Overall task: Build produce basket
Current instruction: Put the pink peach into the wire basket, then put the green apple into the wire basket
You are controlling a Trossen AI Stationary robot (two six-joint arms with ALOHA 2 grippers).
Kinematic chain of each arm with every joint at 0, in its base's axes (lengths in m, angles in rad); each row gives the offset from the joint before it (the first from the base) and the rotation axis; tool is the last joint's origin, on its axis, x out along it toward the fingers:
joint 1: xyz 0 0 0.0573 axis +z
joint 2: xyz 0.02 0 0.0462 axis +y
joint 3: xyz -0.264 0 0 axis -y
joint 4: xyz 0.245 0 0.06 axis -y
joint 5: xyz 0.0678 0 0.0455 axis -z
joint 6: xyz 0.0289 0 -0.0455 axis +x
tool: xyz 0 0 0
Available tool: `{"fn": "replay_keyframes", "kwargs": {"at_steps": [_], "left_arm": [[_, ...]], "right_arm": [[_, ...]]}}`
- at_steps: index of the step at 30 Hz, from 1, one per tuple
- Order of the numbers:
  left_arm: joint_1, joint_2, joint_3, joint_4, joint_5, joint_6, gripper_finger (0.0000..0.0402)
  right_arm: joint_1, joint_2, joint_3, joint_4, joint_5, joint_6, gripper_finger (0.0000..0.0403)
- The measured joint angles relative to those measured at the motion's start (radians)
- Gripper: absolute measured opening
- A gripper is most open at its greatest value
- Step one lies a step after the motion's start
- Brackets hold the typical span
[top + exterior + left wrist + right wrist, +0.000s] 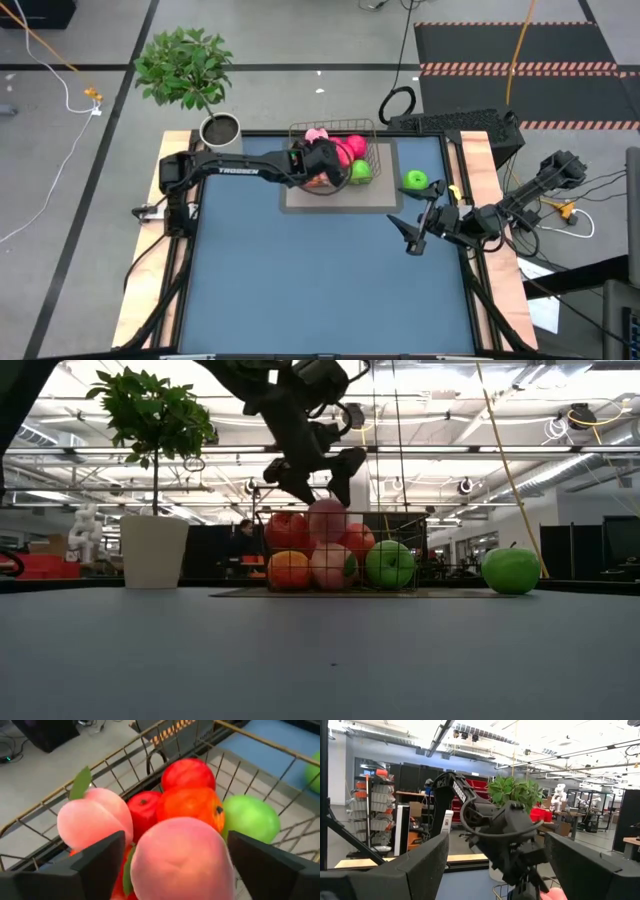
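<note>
The wire basket stands on a grey mat at the table's far middle and holds several fruits: red, orange, pink and one green apple. My left gripper hangs open just above the pile. Its fingers stand on either side of the top pink peach without touching it, and the peach rests on the fruits below it. Another green apple lies on the table right of the basket. My right gripper is open and empty over the table's right part.
A potted plant stands on the table's far left corner, its pot left of the basket in the low view. A dark box-like thing lies behind the far right corner. The blue table stretches toward the near edge.
</note>
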Motion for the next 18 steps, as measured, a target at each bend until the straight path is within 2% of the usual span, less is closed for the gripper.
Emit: {"fn": "replay_keyframes", "kwargs": {"at_steps": [4,7,15,18], "left_arm": [[-0.010,-0.003,0.000,0.007,0.004,0.010,0.0389],[-0.025,-0.009,0.001,0.025,0.005,0.025,0.0396],[-0.121,-0.068,0.003,0.168,-0.056,0.069,0.0349],[-0.170,-0.119,0.003,0.194,-0.066,0.104,0.0324]], "right_arm": [[0.000,0.000,0.000,-0.004,0.000,-0.002,0.0320],[0.000,0.000,0.000,-0.006,0.000,-0.005,0.0320],[-0.011,0.000,0.000,-0.006,-0.011,0.010,0.0320],[-0.045,0.010,0.000,-0.010,-0.115,0.085,0.0320]]}}
